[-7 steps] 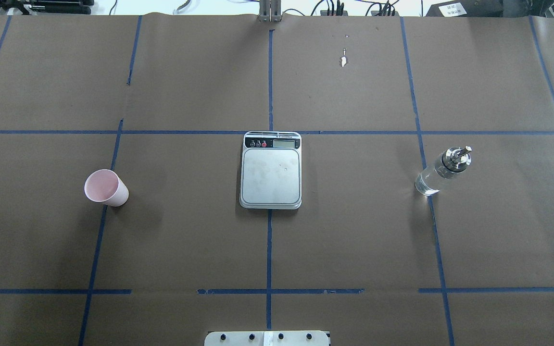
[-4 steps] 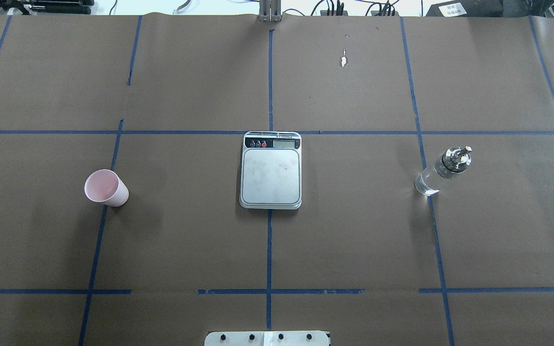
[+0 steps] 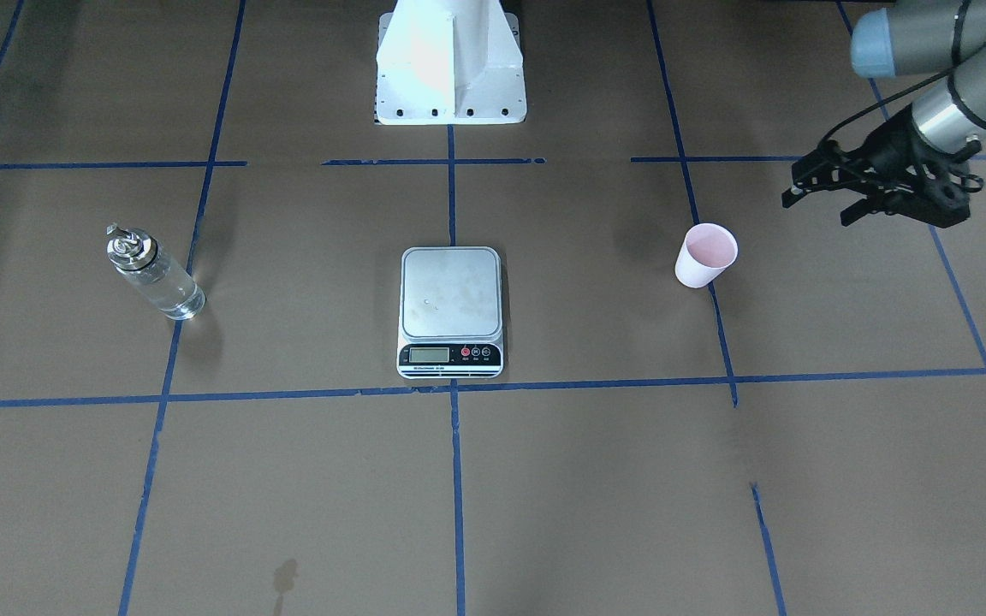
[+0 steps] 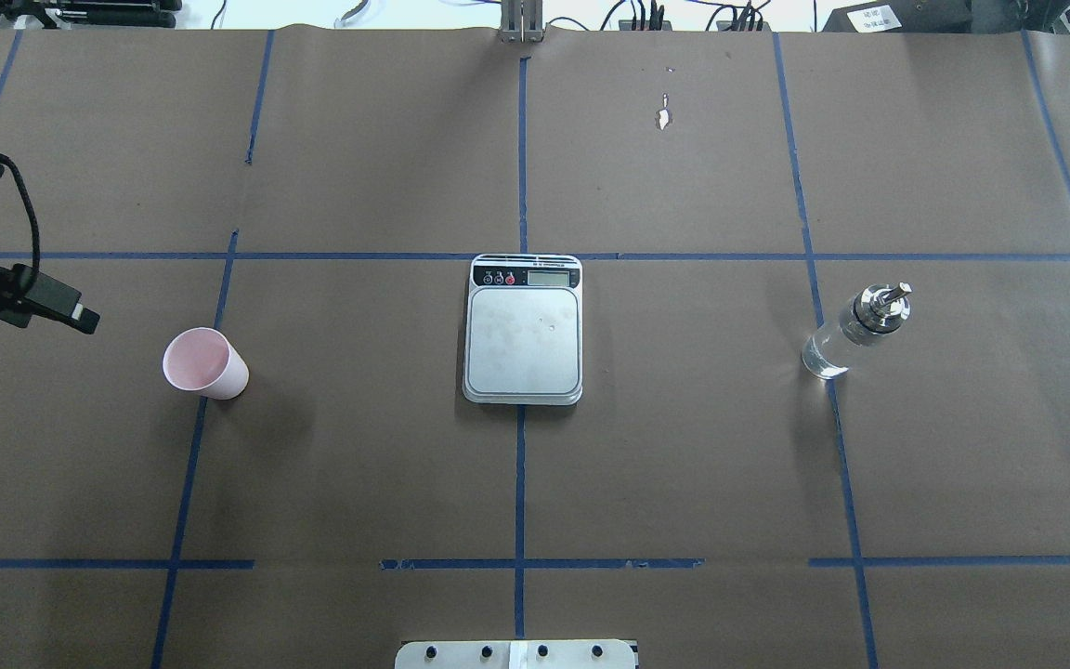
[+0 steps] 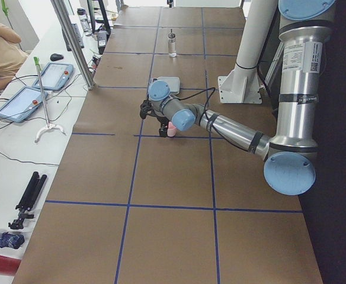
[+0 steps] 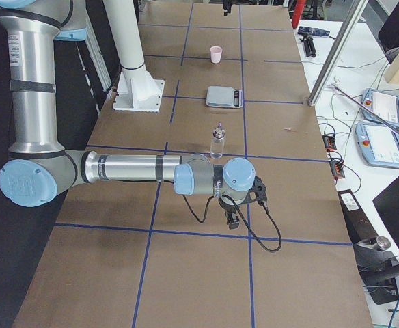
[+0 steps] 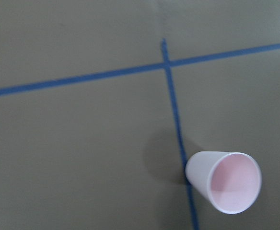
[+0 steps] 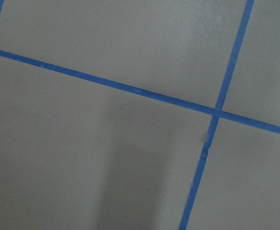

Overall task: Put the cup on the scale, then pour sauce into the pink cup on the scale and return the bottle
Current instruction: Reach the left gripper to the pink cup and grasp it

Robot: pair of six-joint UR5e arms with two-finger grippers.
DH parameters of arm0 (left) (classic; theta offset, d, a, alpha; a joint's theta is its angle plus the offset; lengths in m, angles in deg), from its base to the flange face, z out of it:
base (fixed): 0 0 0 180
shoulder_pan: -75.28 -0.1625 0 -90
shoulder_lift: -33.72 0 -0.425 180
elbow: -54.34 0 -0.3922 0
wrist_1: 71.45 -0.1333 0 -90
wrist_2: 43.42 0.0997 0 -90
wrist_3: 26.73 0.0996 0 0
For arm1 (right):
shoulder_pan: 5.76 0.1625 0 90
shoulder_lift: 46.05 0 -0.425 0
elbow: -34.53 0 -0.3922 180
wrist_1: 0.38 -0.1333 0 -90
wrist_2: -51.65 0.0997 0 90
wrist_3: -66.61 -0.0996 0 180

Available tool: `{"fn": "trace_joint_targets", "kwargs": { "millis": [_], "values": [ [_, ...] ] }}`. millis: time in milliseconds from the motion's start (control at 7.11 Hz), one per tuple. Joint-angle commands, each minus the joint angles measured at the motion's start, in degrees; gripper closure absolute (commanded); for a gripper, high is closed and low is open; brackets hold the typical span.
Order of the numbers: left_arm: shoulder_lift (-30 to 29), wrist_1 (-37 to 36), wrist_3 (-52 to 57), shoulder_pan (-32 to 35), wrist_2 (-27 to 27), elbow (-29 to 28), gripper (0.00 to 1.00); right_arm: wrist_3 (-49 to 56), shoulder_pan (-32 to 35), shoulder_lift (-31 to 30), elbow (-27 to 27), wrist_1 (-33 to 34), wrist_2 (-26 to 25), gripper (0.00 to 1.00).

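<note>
fingers point(image 4: 82, 320) of the left gripper point(image 3: 820, 205) stand apart, holding nothing, near the desk's point(image 4: 684, 465) left edge. the right gripper point(image 6: 231, 217) hangs by the right edge; its fingers stand apart too. the scale point(image 4: 523, 334) sits mid-desk. the bottle point(image 4: 846, 339) of clear sauce point(image 4: 823, 358) stands toward the right edge. the pink cup point(image 4: 203, 364) stands upright toward the left edge, well apart from the scale.

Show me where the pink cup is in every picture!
Exterior front-facing: cup right of the scale.
Overhead exterior: cup left of the scale.
Exterior left: cup mid-picture, nearer than the scale.
Exterior right: cup near the top, beyond the scale.
Left wrist: cup bottom right.
Right wrist: not in it.
Shared landmark: the scale, in all four exterior views.
</note>
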State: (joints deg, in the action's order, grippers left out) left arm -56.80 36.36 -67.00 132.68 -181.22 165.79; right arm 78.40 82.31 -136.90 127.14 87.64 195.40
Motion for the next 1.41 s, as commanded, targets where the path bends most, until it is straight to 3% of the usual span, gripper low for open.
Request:
{"fn": "trace_joint_targets", "kwargs": {
  "millis": [0,281,844,1267],
  "values": [
    [-0.63,-0.05,-3.06,-4.04,4.71,-0.26,0.0,0.07,0.0,-0.12,-0.41,-0.31,2.92,0.0],
    [-3.51,-0.14,-8.55,-8.24,9.18,-1.93,0.0,0.16,0.0,-0.21,-1.29,-0.4,3.91,0.0],
    [-5.81,-0.14,-9.56,-9.85,10.88,-5.63,0.01,0.24,0.0,-0.12,-2.61,-0.4,3.82,0.0],
    [-6.07,0.03,-9.47,-10.9,10.88,-7.56,0.09,0.24,0.0,-0.12,-2.96,-0.4,3.82,0.0]
  ]
}}
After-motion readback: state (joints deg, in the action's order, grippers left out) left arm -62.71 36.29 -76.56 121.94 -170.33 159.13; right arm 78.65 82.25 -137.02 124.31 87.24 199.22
